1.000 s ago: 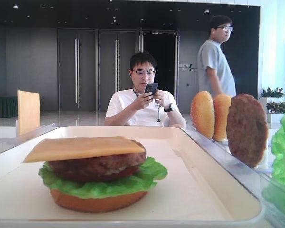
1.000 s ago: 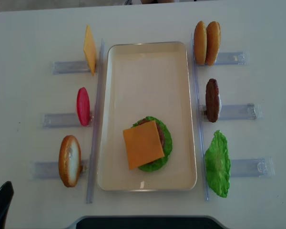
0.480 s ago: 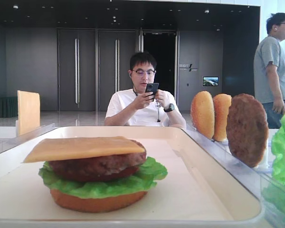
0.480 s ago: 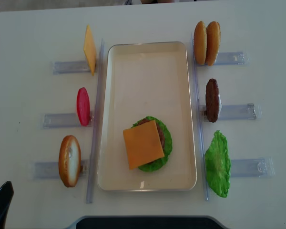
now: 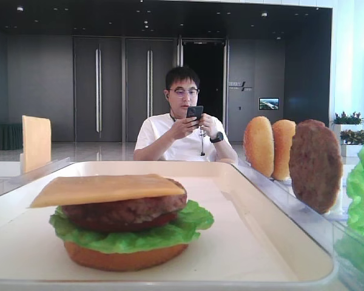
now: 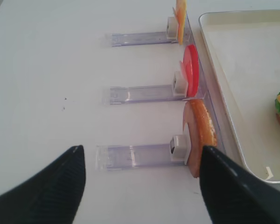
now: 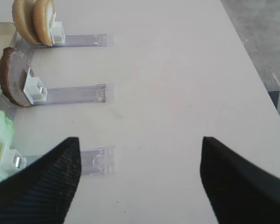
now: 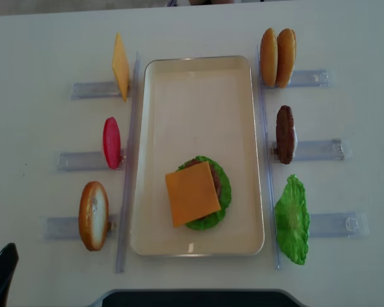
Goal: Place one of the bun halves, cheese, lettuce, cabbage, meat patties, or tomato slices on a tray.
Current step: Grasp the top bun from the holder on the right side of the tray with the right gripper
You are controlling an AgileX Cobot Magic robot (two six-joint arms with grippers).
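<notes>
The cream tray (image 8: 198, 64) carries a stack of bottom bun, lettuce (image 5: 133, 237) and meat patty (image 5: 124, 211), with a cheese slice (image 8: 192, 193) on top. Left of the tray, a bun half (image 8: 93, 215), a tomato slice (image 8: 111, 142) and another cheese slice (image 8: 120, 66) stand on edge in clear holders. On its right stand two bun halves (image 8: 277, 57), a patty (image 8: 285, 134) and a lettuce leaf (image 8: 292, 220). My left gripper (image 6: 141, 150) is open and empty, hovering short of the nearest holder and bun half (image 6: 201, 135). My right gripper (image 7: 140, 140) is open and empty over bare table, right of the holders.
Clear plastic rails (image 8: 129, 160) run along both long sides of the tray. The table's right edge (image 7: 252, 70) lies close to my right gripper. A seated person (image 5: 183, 130) is beyond the far end of the table. A dark panel (image 8: 192, 299) sits at the near edge.
In the overhead view my left gripper's dark finger has slipped slightly lower at the bottom-left corner. The standing man in the background has walked out of view. The food has not moved.
</notes>
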